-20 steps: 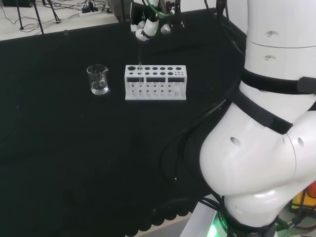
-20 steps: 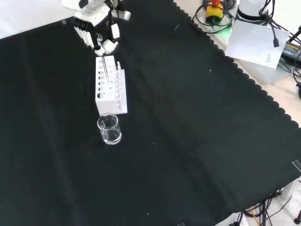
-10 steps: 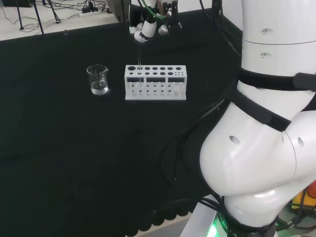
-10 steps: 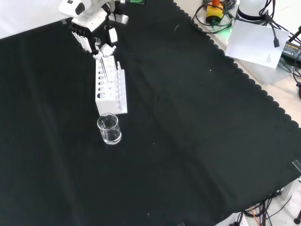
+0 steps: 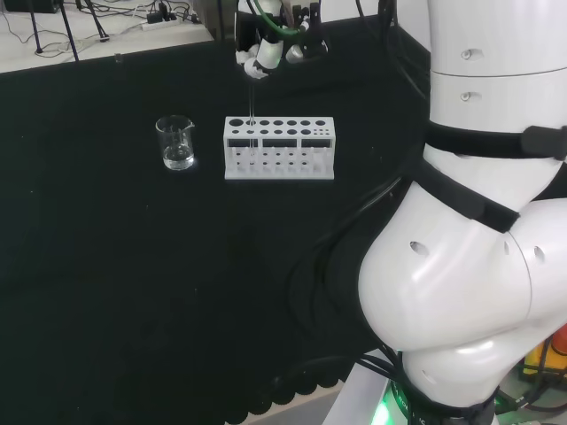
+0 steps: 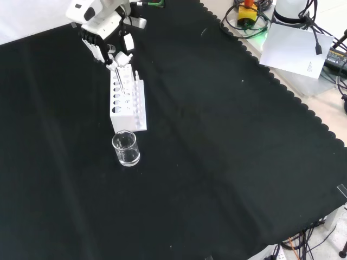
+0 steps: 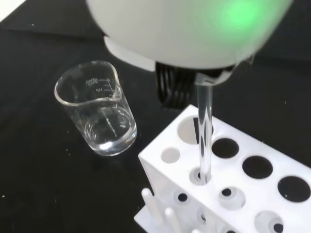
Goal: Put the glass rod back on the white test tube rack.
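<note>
Looking past the palm in the wrist view, you see the glass rod [image 7: 204,141] hanging straight down from the hand [image 7: 194,29], its lower end set into one of the small holes in the top of the white test tube rack [image 7: 228,182], near the rack's end. Your hand [image 6: 103,32] sits directly above that end of the rack [image 6: 127,97] in the front view, fingers curled down and pinched together on the rod's [image 6: 120,81] upper end. From the head view you can follow the thin rod [image 5: 252,119] running from the fingertips of the hand [image 5: 261,55] down into the rack [image 5: 279,148], close to upright. Beyond the rack's end nearest the rod, a clear glass beaker [image 6: 125,148] stands on the black cloth [image 6: 227,162], apart from the rack; in the wrist view the beaker [image 7: 97,114] holds a little clear liquid.
</note>
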